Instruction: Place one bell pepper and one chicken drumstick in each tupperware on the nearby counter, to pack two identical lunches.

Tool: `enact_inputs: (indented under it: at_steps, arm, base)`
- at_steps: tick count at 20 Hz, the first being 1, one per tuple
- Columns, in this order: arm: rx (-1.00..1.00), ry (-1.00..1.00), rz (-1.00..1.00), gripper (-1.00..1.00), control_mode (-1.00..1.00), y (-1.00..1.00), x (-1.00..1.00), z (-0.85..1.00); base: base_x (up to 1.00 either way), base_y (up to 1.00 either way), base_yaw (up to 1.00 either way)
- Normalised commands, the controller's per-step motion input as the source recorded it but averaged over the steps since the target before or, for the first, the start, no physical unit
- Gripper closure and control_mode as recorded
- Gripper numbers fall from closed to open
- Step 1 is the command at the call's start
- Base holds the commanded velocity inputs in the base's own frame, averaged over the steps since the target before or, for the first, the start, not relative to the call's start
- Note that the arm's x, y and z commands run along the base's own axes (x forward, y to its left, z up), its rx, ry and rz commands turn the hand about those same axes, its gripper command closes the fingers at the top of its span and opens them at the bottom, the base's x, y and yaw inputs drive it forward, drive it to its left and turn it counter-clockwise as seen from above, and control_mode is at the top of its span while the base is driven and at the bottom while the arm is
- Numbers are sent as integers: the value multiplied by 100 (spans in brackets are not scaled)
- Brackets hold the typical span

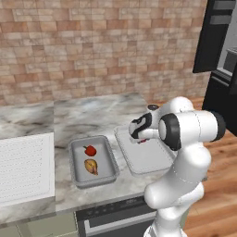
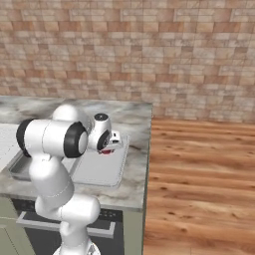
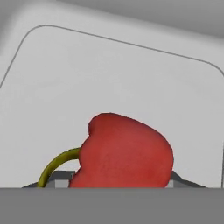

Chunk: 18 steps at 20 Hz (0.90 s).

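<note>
My gripper (image 1: 142, 138) hangs low over the wider grey tupperware (image 1: 155, 164), shut on a red bell pepper (image 3: 124, 153) that hides most of the fingertips in the hand view. A sliver of that pepper (image 2: 105, 151) shows under the hand in the right base view, just above the tupperware floor (image 2: 104, 172). To the left, the narrower tupperware (image 1: 74, 164) holds another bell pepper (image 1: 90, 150) and a golden-tan chicken drumstick (image 1: 91, 166). Both containers sit on the marbled counter (image 1: 92, 113).
A white ribbed slab (image 1: 25, 166) lies on the counter at the left. A brick wall (image 1: 102, 46) runs behind. A black appliance (image 1: 222, 55) stands at the right. The counter ends at the right (image 2: 148, 149), with wooden floor (image 2: 199, 189) beyond.
</note>
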Motion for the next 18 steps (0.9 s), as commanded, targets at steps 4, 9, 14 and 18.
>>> enact_inputs:
  at_steps: [4,9,14,18]
  arm:
    - [0,0,0,-100,-100,5,10,-9]
    - [0,0,0,-100,-100,15,-3,-2]
    - [0,-2,0,-100,-100,-19,-84,75]
    - [0,-2,0,-100,-100,-47,-100,100]
  base:
    - [0,0,0]
    - [0,0,0]
    - [0,0,0]
    - [0,0,0]
